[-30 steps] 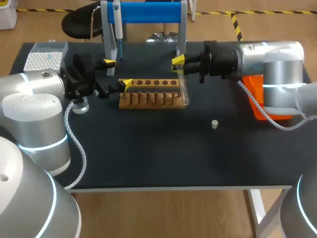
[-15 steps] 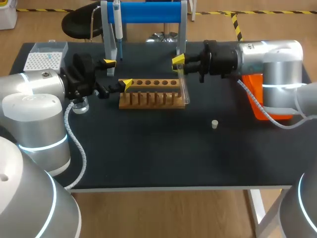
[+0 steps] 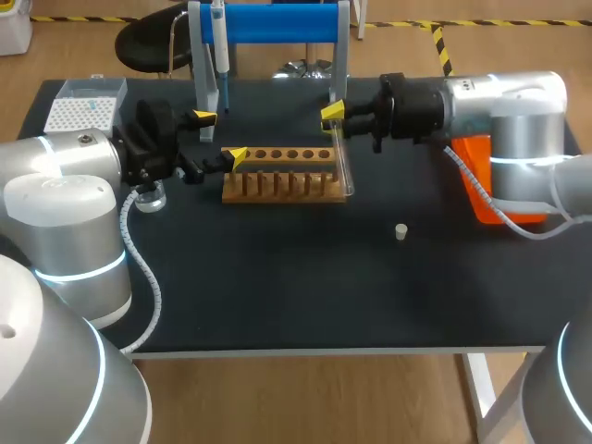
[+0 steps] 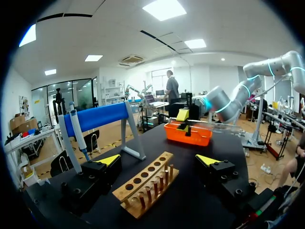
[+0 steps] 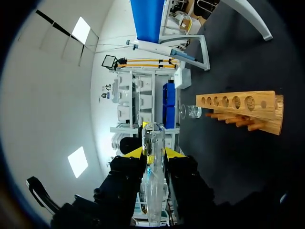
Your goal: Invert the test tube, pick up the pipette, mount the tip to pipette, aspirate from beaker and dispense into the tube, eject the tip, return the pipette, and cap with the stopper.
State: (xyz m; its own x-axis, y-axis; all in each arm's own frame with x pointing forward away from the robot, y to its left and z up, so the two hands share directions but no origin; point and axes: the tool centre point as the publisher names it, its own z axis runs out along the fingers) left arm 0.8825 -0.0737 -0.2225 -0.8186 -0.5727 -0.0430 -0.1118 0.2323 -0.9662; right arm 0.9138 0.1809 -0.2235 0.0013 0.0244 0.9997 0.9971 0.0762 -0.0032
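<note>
R gripper (image 5: 153,153) clamps 1 test tube (image 5: 153,134) mid-frame by 1 rack (image 3: 277,181); L gripper (image 3: 220,135) fingers apart; 1 stopper (image 3: 400,231) lower right.

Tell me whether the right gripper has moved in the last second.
No. The right gripper sits at the same spot by the right end of the rack, holding the test tube.

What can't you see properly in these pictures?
Beaker: head view, left arm covers most of it; liquid unclear.
Orange bin: head view, right arm hides its inside.
Tube: head view, clear and faint; right gripper covers its top end.
Tip box: head view, tips too small to count.
</note>
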